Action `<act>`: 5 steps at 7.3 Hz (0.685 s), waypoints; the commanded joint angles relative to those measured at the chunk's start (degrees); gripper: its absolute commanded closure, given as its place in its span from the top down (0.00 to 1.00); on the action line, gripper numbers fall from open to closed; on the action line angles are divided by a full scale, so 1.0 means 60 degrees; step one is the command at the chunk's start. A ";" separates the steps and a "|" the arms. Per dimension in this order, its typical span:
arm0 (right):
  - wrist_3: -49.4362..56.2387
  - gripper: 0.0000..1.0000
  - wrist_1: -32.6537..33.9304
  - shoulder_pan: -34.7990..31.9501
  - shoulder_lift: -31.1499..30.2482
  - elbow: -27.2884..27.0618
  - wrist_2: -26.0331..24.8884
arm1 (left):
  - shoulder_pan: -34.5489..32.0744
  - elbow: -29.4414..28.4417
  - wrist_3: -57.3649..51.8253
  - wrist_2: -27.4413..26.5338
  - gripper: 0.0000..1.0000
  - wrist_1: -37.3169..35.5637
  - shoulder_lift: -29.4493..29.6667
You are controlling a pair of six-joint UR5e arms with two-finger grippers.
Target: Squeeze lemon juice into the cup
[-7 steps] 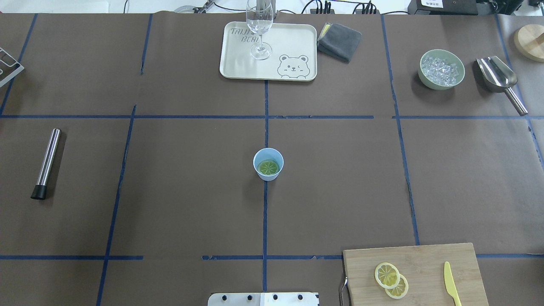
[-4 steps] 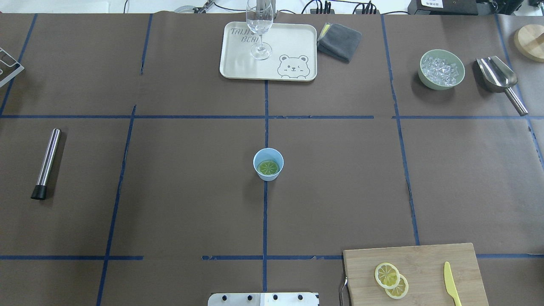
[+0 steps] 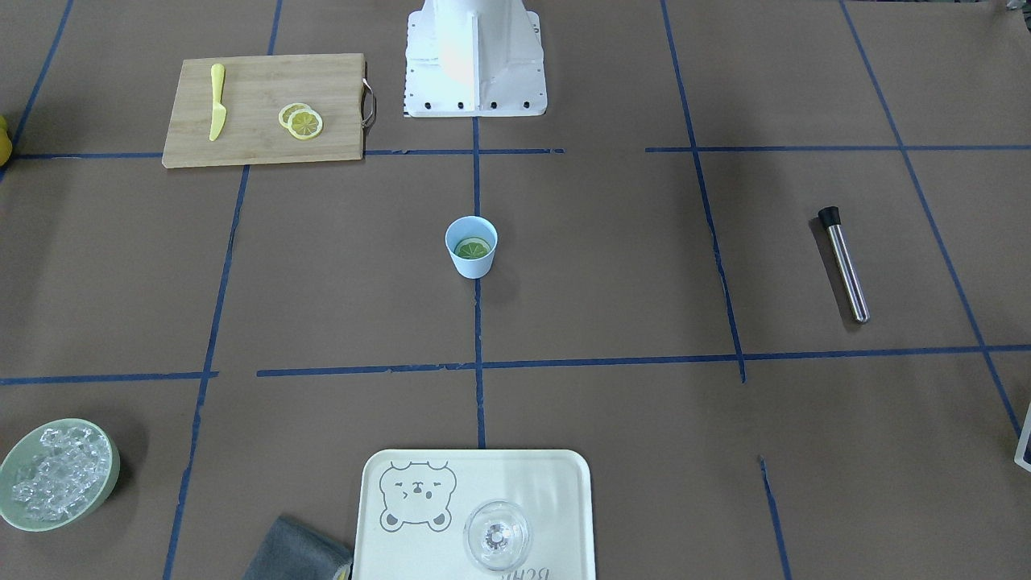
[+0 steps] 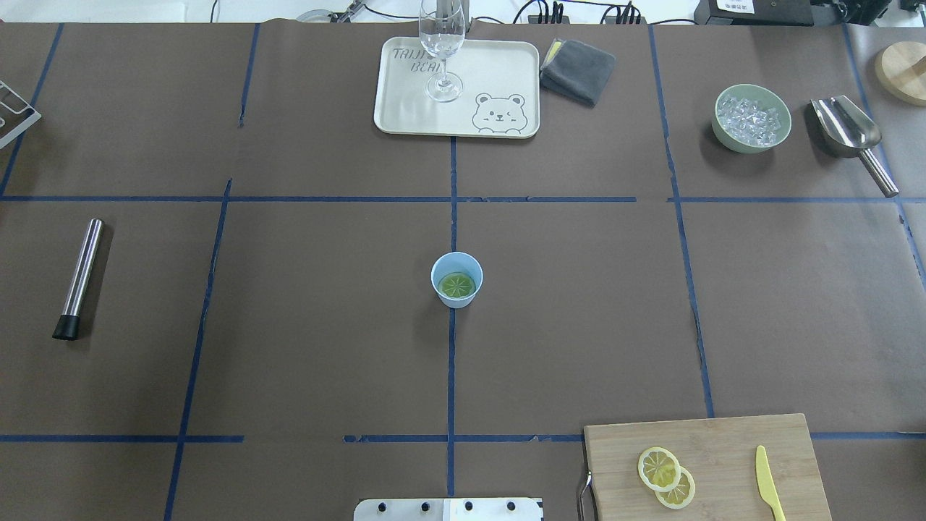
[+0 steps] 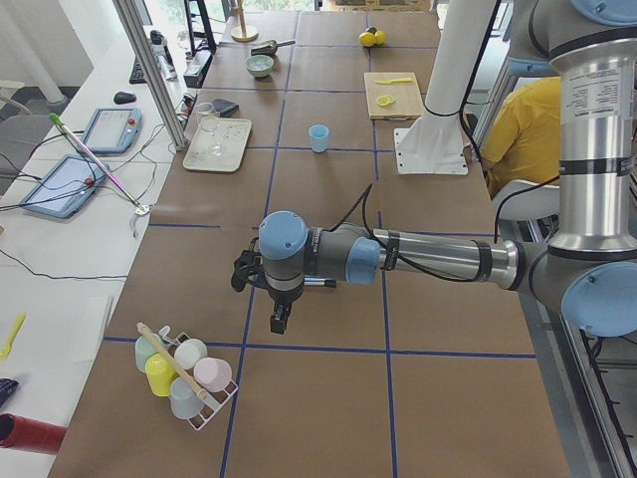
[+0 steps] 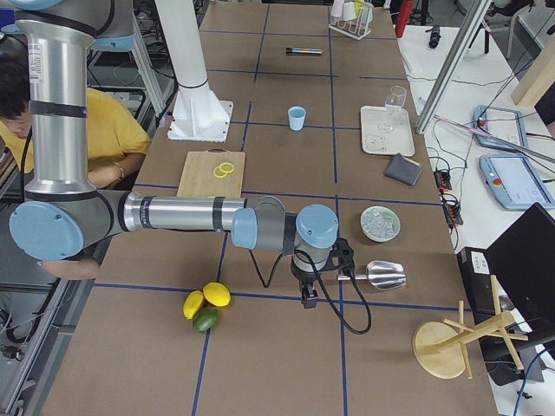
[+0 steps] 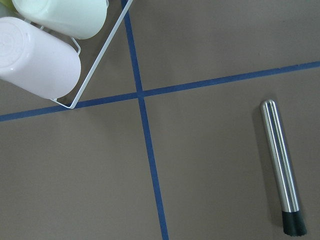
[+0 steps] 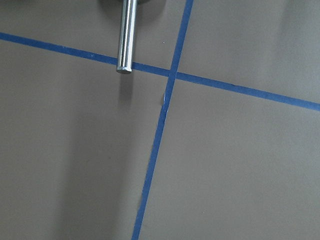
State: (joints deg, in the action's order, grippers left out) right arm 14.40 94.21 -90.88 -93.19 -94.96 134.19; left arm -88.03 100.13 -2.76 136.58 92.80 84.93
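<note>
The light-blue cup [image 4: 456, 266] stands upright at the table's middle, on the centre tape line; it also shows in the front view [image 3: 471, 262]. One lemon slice [image 4: 456, 285] lies flat inside it, looking greenish, as the front view [image 3: 472, 248] shows too. Two more slices [image 4: 666, 475] overlap on the cutting board [image 4: 723, 441]. My left gripper [image 5: 278, 324] hangs over the table's left end, far from the cup. My right gripper [image 6: 308, 301] hangs over the right end near the scoop. Both show only in the side views, and both are open.
A yellow knife [image 4: 768, 483] lies on the board. A tray [image 4: 499, 72] with a clear glass [image 4: 441, 43] and a grey cloth [image 4: 577, 70] sit at the back. An ice bowl [image 4: 751, 118] and scoop [image 4: 850, 137] are back right. A steel muddler [image 4: 79, 278] lies left, beside a cup rack [image 5: 184, 373].
</note>
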 commanded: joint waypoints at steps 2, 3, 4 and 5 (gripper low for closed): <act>-0.0012 1.00 0.0002 0.0000 0.0005 -0.0008 -0.0026 | 0.0009 -0.0193 -0.0038 -0.0014 1.00 -0.1145 0.0169; -0.0012 1.00 0.0016 0.0000 0.0034 0.0064 -0.0026 | -0.0034 -0.0121 -0.0038 -0.0029 1.00 -0.2068 0.0417; -0.0012 1.00 0.0031 -0.0015 0.0034 0.0007 -0.0011 | -0.0093 0.0053 -0.0052 -0.0029 1.00 -0.2396 0.0434; -0.0012 1.00 0.0045 0.0000 0.0034 0.0036 -0.0025 | -0.0079 -0.0032 -0.0052 -0.0029 1.00 -0.2400 0.0405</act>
State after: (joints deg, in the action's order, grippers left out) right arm 14.33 94.37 -90.91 -93.02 -94.82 134.07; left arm -88.43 99.95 -3.04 136.42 79.98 87.24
